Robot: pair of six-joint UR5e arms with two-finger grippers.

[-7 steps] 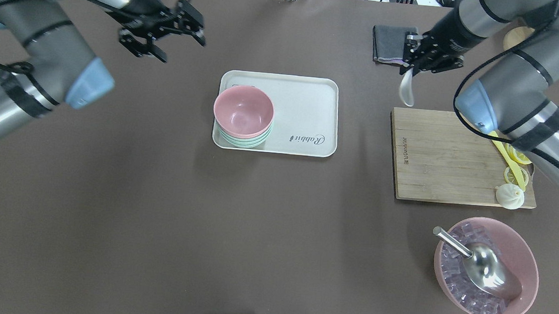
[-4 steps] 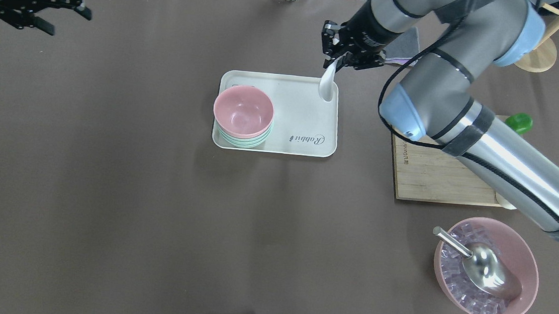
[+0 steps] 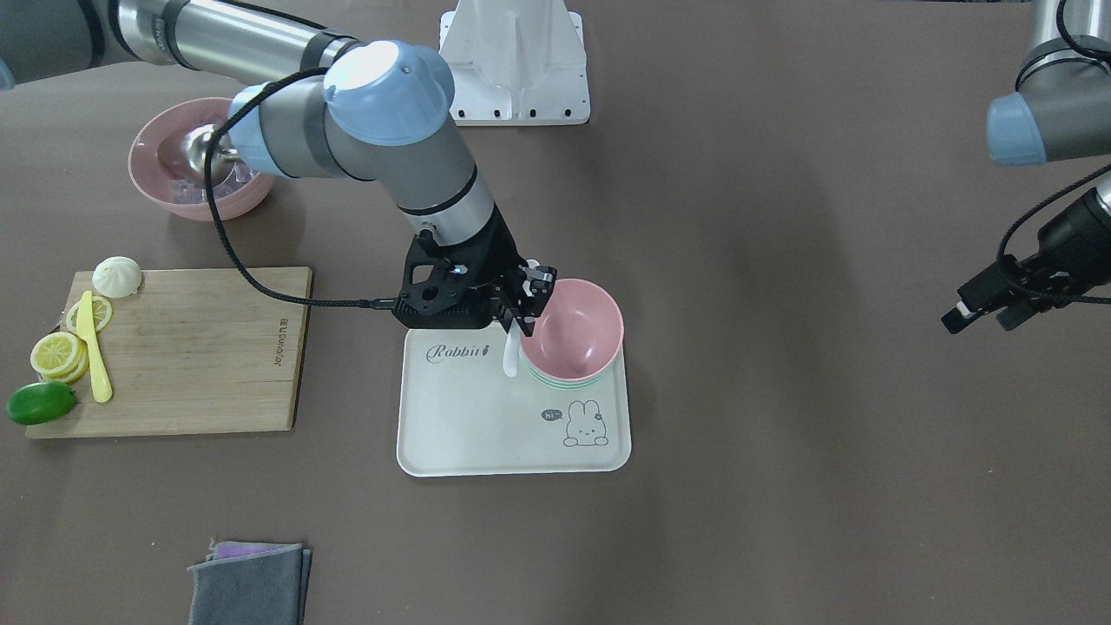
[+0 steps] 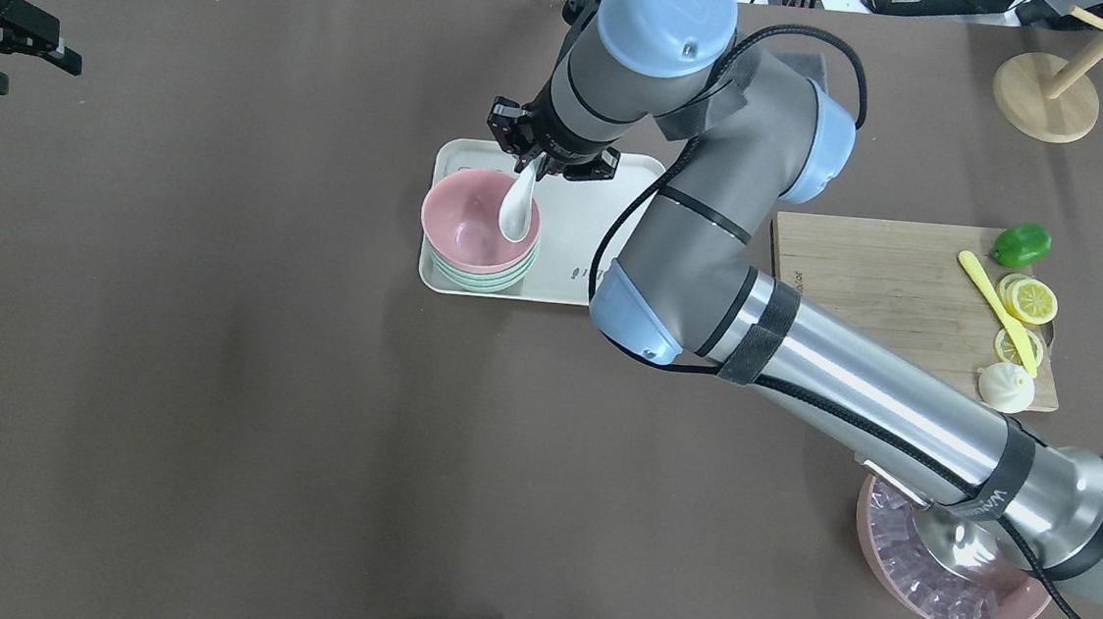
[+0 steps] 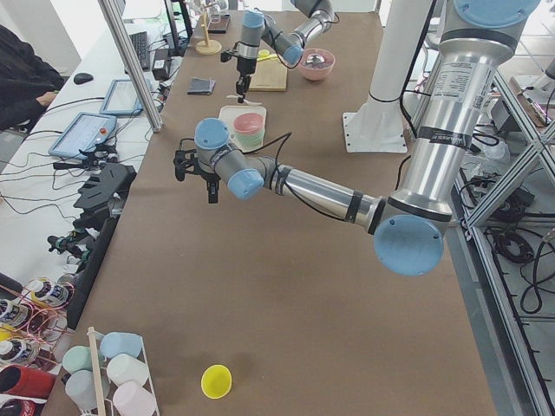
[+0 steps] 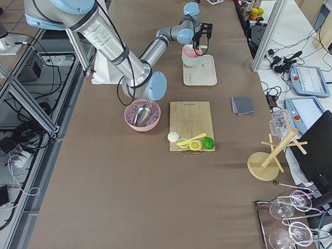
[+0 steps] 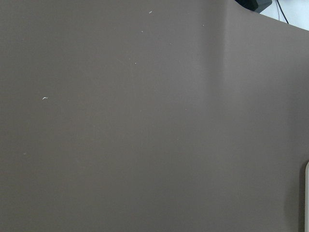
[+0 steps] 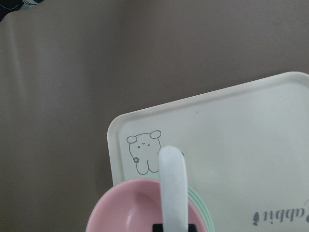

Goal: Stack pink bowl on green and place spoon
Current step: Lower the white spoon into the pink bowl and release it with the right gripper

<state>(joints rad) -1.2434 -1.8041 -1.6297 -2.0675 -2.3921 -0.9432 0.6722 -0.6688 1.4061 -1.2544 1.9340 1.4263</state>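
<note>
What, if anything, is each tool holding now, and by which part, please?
The right tool grips the glossy white soup spoon near its bowl, handle end hanging down. The left tool is open and holds nothing.

I count one small pink bowl (image 4: 468,219), one white spoon (image 4: 517,210), one tray (image 3: 486,425), one cutting board (image 3: 191,356), one large pink bowl (image 3: 143,169), one steel scoop (image 6: 141,113), one lime (image 3: 40,403), one yellow knife (image 3: 91,347), one bun (image 3: 117,276) and one grey cloth (image 3: 250,583). Green bowls (image 4: 475,279): several nested, number unclear. Lemon slices (image 4: 1032,301): three, I think.
</note>
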